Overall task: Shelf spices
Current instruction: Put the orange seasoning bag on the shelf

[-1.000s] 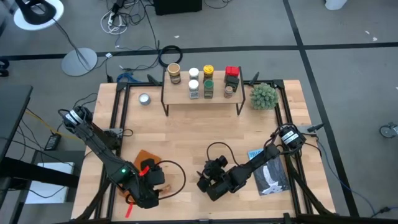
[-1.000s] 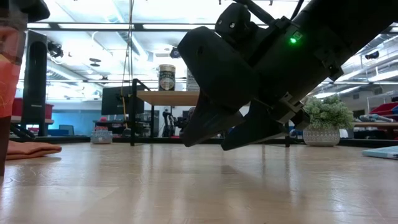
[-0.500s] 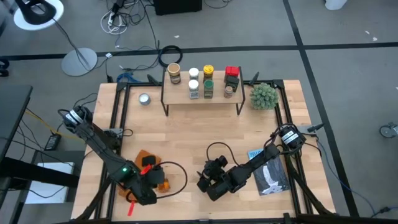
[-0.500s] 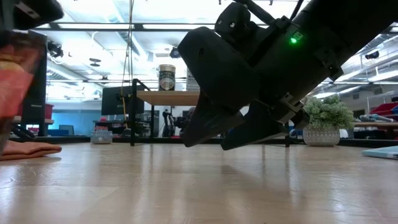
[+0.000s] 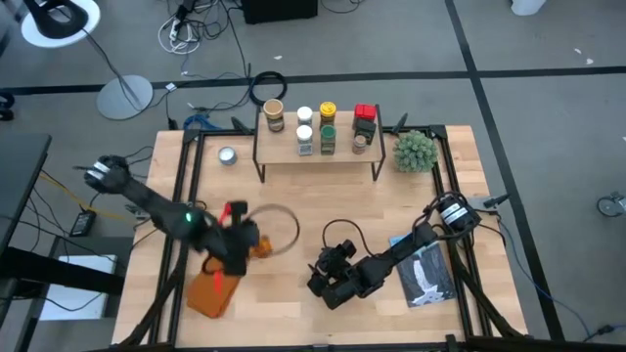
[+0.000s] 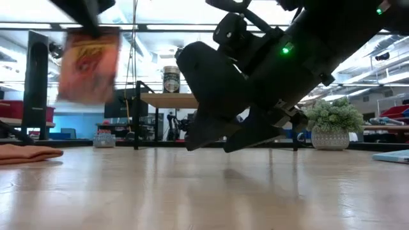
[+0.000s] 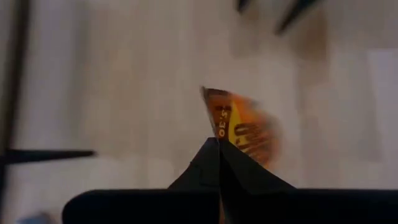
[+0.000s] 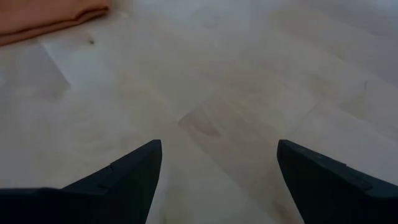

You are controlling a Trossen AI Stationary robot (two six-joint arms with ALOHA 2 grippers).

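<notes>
— So how far along is it?

— Well on, I'd judge. Seven spices (image 5: 318, 127) stand on the shelf (image 5: 337, 154) at the table's far edge, and one orange packet (image 6: 88, 64) is left.

— Where is that packet?

— Off the table, pinched in the left gripper (image 5: 238, 245), fingers closed tight on it, above the near-left area beside an orange cloth (image 5: 212, 291).

— And the other claw?

— The right gripper (image 8: 217, 165) hangs low over bare wood, fingers spread wide, holding nothing.
</notes>
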